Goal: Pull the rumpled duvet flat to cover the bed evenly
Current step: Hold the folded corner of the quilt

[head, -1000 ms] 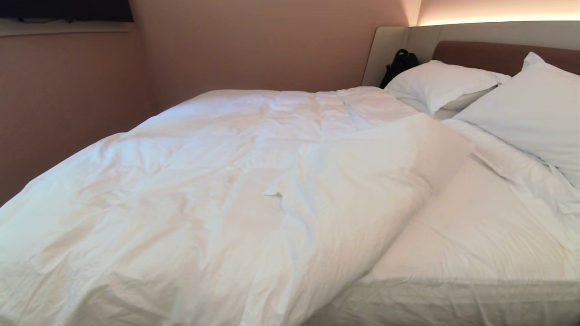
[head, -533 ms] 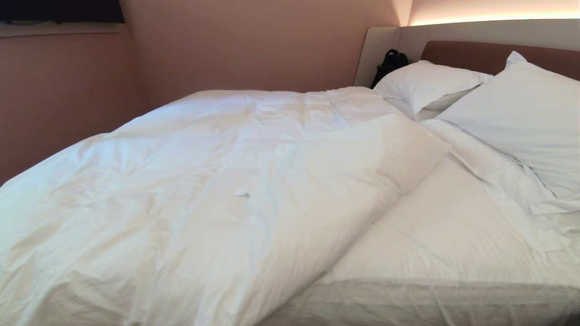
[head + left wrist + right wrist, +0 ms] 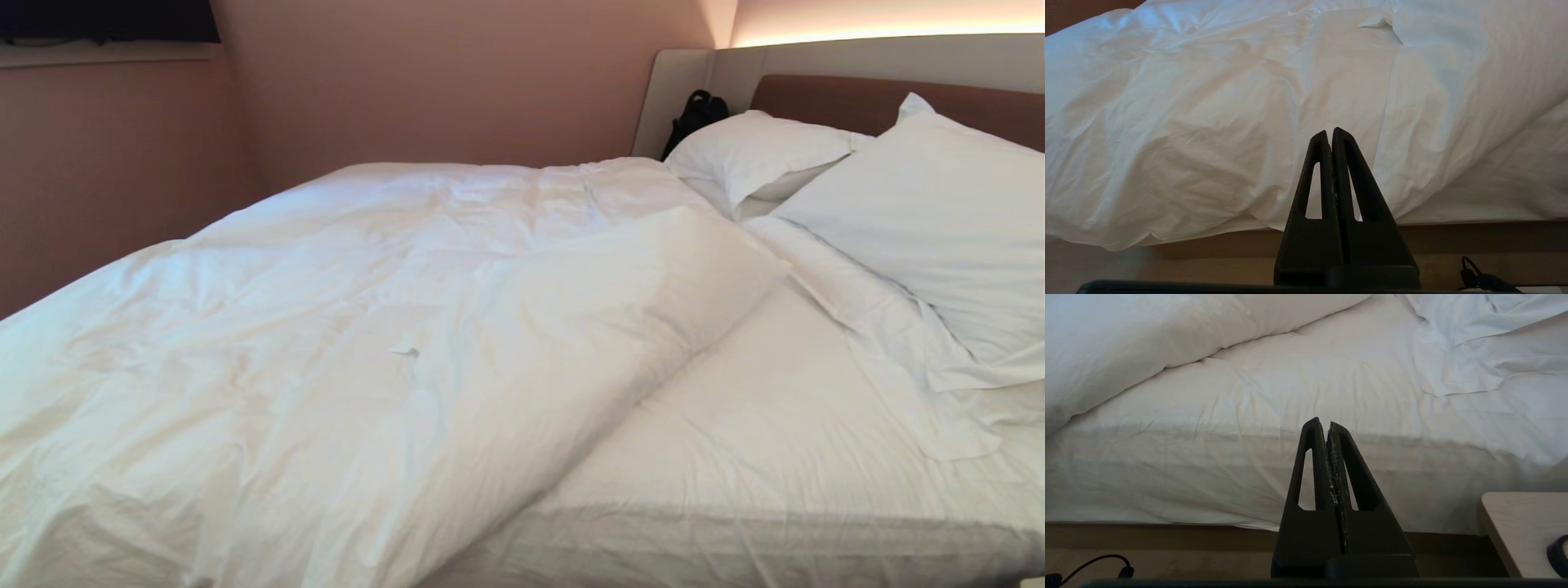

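Observation:
The white puffy duvet lies rumpled over the left and middle of the bed, its right edge folded back in a thick diagonal roll, leaving bare white sheet on the right near side. Neither arm shows in the head view. My left gripper is shut with nothing in it, held low in front of the bed's side, facing the duvet where it hangs over the edge. My right gripper is also shut and empty, facing the bare mattress side with the duvet's roll beyond.
Two white pillows lean on the brown and beige headboard, with a black bag in the corner. A pink wall runs along the far side. A light wooden bedside table stands by the right gripper. Cables lie on the floor.
The whole head view has shifted: the bed and pillows have slid left in the picture, so the camera has moved. The duvet itself lies as before.

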`<state>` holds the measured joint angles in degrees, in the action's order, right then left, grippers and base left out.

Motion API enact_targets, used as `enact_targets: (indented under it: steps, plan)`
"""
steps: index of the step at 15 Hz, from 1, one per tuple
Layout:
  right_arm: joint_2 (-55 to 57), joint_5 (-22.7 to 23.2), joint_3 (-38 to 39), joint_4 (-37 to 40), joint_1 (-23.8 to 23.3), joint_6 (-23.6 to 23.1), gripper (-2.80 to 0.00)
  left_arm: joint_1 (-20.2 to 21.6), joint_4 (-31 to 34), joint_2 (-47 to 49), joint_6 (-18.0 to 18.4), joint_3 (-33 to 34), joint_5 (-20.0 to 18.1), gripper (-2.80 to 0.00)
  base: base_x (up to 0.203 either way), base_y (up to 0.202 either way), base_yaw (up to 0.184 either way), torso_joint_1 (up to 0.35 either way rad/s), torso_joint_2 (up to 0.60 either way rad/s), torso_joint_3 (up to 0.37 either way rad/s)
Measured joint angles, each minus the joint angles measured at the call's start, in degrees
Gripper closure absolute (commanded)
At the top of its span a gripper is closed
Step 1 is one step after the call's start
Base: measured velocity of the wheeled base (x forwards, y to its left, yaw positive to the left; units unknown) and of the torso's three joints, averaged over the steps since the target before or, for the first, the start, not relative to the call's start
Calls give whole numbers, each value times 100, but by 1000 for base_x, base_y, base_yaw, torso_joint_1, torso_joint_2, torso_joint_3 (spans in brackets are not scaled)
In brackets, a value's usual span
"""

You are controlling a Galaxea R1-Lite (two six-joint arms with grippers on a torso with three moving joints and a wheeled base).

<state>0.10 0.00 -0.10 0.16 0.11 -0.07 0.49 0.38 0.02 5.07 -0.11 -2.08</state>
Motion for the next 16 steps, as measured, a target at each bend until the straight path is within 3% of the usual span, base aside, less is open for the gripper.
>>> enact_targets:
  steps: [16]
  plan:
    - [0,0,0,2,5,0,0,2,-2,0,0,1,-2,0,0,0,0,0,0,0]
